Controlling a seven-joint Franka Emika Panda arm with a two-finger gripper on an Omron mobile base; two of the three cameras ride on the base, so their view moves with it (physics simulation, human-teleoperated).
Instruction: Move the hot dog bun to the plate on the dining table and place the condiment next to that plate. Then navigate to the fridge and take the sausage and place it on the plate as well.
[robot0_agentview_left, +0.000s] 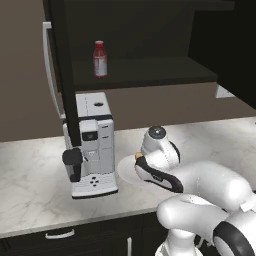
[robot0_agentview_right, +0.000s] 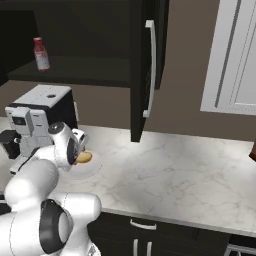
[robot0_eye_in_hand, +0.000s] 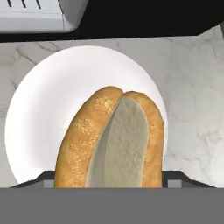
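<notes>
Marble kitchen counter (robot0_agentview_left: 35, 185) beneath dark cabinets, from the left base view: coffee machine (robot0_agentview_left: 92, 145) at left, plain white plate (robot0_agentview_left: 127, 175) just beside its tray, and a sliver of hot dog bun (robot0_agentview_left: 138, 156) peeping out on that plate from behind the wrist of the white arm (robot0_agentview_left: 200, 185), bent low over it. Red condiment bottle (robot0_agentview_left: 100, 59) upright on the dark shelf above the machine, well apart from the arm and untouched. From the right base view: same counter, same machine now at far left, bun on the white plate and tucked right under the arm's hand, open cabinet door (robot0_agentview_right: 142, 70) hanging down over the counter near the middle, bottle high at upper left on its shelf. From the hand view, looking straight down: bun split side up, pale crumb showing between two golden halves, long axis running away from the claw (robot0_eye_in_hand: 109, 181) up the picture with a slight lean to the right, directly below and between the jaws. Dark fingertips (robot0_eye_in_hand: 46, 178) set against both long flanks, across the short way, so clenched on the bun as far as can be judged. Bun over the white plate; impossible to tell whether already off the surface. Likely next: a straight lift clear of the white plate, keeping the squeeze gentle on soft bread.
</notes>
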